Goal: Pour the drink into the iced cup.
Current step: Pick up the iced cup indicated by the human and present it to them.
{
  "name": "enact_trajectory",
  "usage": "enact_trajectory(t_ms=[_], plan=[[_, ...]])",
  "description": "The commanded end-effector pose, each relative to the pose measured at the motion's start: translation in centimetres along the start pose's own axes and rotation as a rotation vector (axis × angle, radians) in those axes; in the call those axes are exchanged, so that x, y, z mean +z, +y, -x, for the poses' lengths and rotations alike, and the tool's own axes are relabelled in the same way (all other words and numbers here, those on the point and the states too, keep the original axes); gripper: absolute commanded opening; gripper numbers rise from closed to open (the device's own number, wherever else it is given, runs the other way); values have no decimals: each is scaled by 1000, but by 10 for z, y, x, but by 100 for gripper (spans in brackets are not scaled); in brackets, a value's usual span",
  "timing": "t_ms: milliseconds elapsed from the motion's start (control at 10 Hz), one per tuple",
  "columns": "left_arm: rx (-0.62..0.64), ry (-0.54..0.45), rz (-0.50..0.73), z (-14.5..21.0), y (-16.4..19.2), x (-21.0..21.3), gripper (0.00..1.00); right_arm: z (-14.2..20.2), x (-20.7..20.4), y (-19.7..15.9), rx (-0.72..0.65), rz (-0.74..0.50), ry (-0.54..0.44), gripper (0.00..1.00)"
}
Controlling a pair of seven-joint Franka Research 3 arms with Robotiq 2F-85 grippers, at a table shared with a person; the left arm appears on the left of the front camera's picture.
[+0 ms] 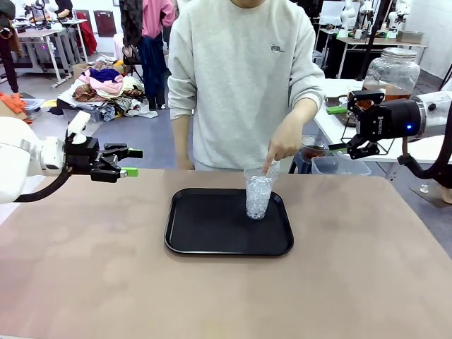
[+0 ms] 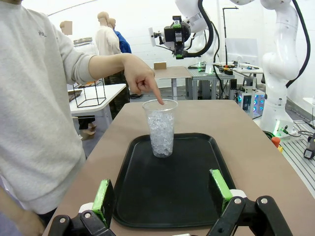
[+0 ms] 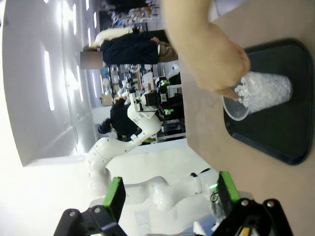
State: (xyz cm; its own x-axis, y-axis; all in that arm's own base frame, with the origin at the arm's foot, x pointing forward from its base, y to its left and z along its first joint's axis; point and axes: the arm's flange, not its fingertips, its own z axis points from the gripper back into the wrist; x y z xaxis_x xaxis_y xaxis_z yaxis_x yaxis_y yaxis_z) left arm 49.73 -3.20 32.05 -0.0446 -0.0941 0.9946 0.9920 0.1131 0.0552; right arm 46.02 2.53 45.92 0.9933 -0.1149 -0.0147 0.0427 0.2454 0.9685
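The person's hand (image 1: pixel 284 145) points into the iced cup (image 1: pixel 258 192) on the black tray (image 1: pixel 198 236), marking the target; left gripper (image 1: pixel 133 162) and right gripper (image 1: pixel 351 127) wait, fingers apart and empty.

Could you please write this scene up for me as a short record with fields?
cup: clear, full of ice, upright on the tray
tray: black, on the table, central
person's hand: index finger pointing down at the cup's rim
drink: amber, in a glass jar on a side table at far right
left pincer: open, empty, over the table's left edge
right pincer: open, empty, raised beyond the table's far right corner
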Motion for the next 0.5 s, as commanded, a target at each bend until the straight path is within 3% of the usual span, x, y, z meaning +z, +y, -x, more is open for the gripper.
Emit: enact_trajectory(t_ms=[0,400], plan=[[-3,-7,-7,-2,0,-1,100,2,4,-6,305,-9,16,100],[-3,-7,-7,-2,0,-1,100,-5,4,-28,636,-51,122,100]])
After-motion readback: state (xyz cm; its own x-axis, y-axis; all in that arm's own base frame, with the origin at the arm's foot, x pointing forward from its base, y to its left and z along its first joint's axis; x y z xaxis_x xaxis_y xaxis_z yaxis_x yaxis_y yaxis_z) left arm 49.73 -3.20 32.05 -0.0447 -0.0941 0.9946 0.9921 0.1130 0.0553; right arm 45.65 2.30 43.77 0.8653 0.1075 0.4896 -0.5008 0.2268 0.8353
